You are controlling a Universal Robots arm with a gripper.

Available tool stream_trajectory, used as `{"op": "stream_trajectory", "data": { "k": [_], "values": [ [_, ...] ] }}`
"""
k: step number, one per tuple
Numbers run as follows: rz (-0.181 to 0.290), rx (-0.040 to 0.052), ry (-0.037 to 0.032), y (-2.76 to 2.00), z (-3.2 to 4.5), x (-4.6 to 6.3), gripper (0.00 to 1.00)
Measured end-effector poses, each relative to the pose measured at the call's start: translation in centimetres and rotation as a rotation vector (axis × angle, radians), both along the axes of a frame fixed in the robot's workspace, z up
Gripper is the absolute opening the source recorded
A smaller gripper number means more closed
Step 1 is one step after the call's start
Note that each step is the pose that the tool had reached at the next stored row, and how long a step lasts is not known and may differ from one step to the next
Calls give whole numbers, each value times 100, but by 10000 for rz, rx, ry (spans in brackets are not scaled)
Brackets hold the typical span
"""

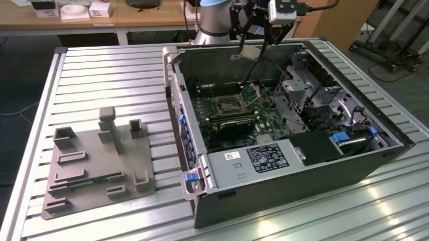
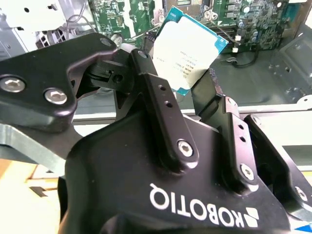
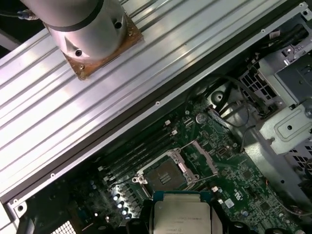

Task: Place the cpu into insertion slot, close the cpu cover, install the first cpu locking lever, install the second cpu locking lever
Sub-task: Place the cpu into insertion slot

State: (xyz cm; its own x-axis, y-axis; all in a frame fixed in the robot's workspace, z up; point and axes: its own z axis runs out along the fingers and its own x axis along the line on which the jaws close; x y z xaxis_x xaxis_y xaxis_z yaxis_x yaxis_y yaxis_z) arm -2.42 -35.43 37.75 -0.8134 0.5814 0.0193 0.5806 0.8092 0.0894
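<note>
The gripper (image 2: pixel 181 83) has its fingers pinched on the cpu (image 2: pixel 190 46), holding it tilted above the open computer case (image 1: pixel 282 193) (silvery face toward the second wrist camera). Below, the insertion slot (image 3: pixel 163 176) lies bare, with the cpu cover (image 3: pixel 204 158) swung up beside it. The case sits on a ribbed metal worktop (image 1: pixel 100 75), with a grey plastic jig (image 1: pixel 100 160) alongside. White lettering marks the gripper body.

The ribbed metal counter (image 1: pixel 100 75) bears an open computer case (image 1: pixel 282 196) directly beneath the gripper (image 1: pixel 254 49). A grey fixture plate (image 1: pixel 97 160) lies well aside from the gripper, apart from the case.
</note>
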Motion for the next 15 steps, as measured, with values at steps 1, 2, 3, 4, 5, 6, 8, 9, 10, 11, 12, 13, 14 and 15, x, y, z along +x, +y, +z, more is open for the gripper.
{"op": "stream_trajectory", "data": {
  "k": [1, 2, 3, 4, 5, 6, 8, 9, 10, 11, 12, 13, 14, 15],
  "values": [
    [-116, 0, 0, 0, -1, -1, 54],
    [-250, 1, 0, 0, -1, -2, 54],
    [-391, 0, 0, 0, -2, -3, 54],
    [-500, 0, 0, 0, -2, -6, 54],
    [-595, -1, 0, 0, -2, -9, 54],
    [-687, 0, 0, 0, -3, -11, 54],
    [-988, 0, 0, 0, -4, -17, 54],
    [-1058, 0, 0, 0, -4, -17, 54],
    [-1135, -1, 0, 0, -4, -18, 54],
    [-1206, 0, 0, 0, -4, -18, 54],
    [-1272, 0, 1, 0, -4, -19, 54],
    [-1332, 0, 1, 0, -4, -19, 54],
    [-1367, 0, 1, 0, -4, -19, 54],
    [-1387, 0, 1, 0, -4, -19, 54]
  ]
}}
